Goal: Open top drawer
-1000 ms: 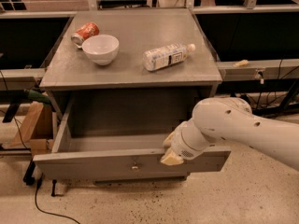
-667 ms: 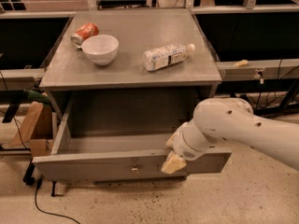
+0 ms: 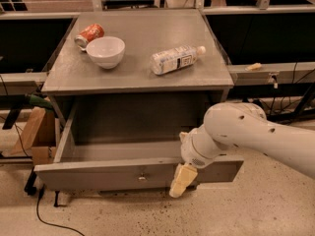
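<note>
The top drawer point(image 3: 98, 173) is a wide grey metal drawer with a small round knob point(image 3: 142, 177) at the centre of its front. It stands pulled out from under the grey cabinet top point(image 3: 138, 68), and its deep box shows nothing inside. My gripper point(image 3: 181, 181) hangs from the white arm point(image 3: 246, 136) in front of the drawer front, to the right of the knob, with its yellowish fingers pointing down. It is not on the knob.
On the cabinet top lie a tipped orange can point(image 3: 89, 35), a white bowl point(image 3: 105, 51) and a plastic bottle point(image 3: 175, 59) on its side. A cardboard box point(image 3: 35, 134) and cables sit on the floor at the left. Dark benches flank the cabinet.
The gripper has opened wider in front of the drawer front. The drawer stands as far out as before.
</note>
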Available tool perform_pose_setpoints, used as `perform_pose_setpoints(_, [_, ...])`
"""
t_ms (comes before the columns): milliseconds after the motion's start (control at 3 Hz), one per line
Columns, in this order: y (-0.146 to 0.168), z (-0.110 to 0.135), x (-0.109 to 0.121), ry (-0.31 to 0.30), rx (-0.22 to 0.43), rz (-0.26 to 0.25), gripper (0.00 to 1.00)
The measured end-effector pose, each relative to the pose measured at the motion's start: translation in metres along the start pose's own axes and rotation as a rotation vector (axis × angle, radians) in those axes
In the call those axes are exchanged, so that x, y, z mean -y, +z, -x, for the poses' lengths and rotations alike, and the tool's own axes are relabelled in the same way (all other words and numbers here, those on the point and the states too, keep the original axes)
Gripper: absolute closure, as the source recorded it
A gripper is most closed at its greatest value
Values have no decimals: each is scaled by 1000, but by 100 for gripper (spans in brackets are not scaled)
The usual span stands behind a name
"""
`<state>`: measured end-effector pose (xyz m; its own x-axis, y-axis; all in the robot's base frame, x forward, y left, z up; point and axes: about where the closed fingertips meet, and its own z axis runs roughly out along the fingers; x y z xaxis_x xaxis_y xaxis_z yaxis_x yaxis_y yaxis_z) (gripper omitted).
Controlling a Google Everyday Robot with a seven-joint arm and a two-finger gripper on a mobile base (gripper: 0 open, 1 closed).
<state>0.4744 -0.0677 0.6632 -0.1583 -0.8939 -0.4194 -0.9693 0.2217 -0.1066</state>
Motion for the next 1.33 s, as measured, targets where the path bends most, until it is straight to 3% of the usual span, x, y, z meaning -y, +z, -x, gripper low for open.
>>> perform_pose_setpoints(333, [0, 0, 0, 0, 0, 0, 0])
perform_pose_setpoints(667, [2, -21, -20, 13, -47, 27, 18])
perform_pose_setpoints(1000, [-3, -34, -32, 33, -75, 45, 49])
perform_pose_setpoints(1333, [-7, -33, -31, 34, -75, 45, 72])
